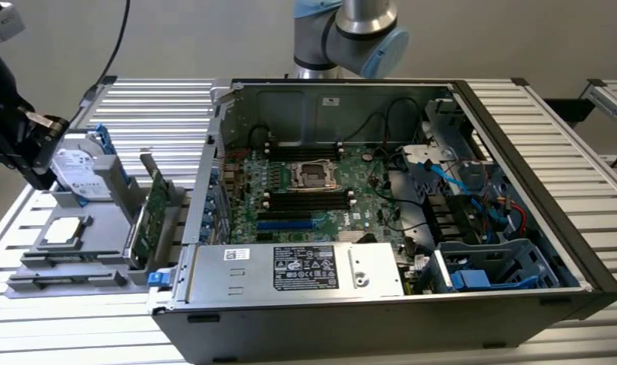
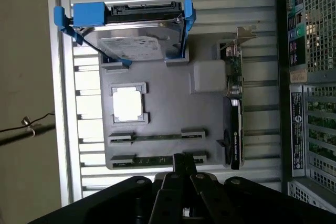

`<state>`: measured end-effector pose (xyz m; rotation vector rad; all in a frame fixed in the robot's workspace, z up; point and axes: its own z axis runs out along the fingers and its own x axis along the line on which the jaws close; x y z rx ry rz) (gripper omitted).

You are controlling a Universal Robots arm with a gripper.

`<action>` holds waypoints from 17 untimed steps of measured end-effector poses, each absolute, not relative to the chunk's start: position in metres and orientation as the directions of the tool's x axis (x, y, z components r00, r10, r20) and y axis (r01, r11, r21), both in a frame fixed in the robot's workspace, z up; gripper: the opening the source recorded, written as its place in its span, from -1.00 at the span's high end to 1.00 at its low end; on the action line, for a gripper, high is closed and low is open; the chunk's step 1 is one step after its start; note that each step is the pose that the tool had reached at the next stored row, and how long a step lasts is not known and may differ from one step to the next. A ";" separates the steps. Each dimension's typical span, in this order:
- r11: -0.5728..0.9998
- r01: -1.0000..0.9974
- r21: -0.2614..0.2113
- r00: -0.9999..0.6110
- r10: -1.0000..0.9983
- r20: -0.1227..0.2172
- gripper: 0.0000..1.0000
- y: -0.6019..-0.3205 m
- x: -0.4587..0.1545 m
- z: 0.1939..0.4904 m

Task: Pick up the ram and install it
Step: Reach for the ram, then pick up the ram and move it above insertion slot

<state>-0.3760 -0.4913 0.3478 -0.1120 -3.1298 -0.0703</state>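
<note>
While its fingers sit pinched shut on nothing, the end effector (image 2: 181, 163) hovers over the near edge of the grey tray (image 2: 168, 103). The ram (image 2: 152, 159) lies on edge in the tray's closest holder, right under the fingertips; they are well clear of it. A second stick (image 2: 157, 137) lies parallel just beyond. Further out come a processor chip (image 2: 127, 103) and a hard drive (image 2: 136, 45) in its blue caddy. An expansion card (image 2: 234, 108) stands on edge beside the sticks' ends, between them and the computer case (image 2: 310, 77) on the slatted table (image 2: 157, 3).
</note>
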 end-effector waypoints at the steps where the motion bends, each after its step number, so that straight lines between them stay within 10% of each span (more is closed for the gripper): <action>1: 0.996 0.072 0.044 -0.997 0.071 0.011 0.79 -0.491 -0.376 0.348; 17: 0.997 0.058 0.046 -0.998 0.057 0.010 0.79 -0.491 -0.378 0.348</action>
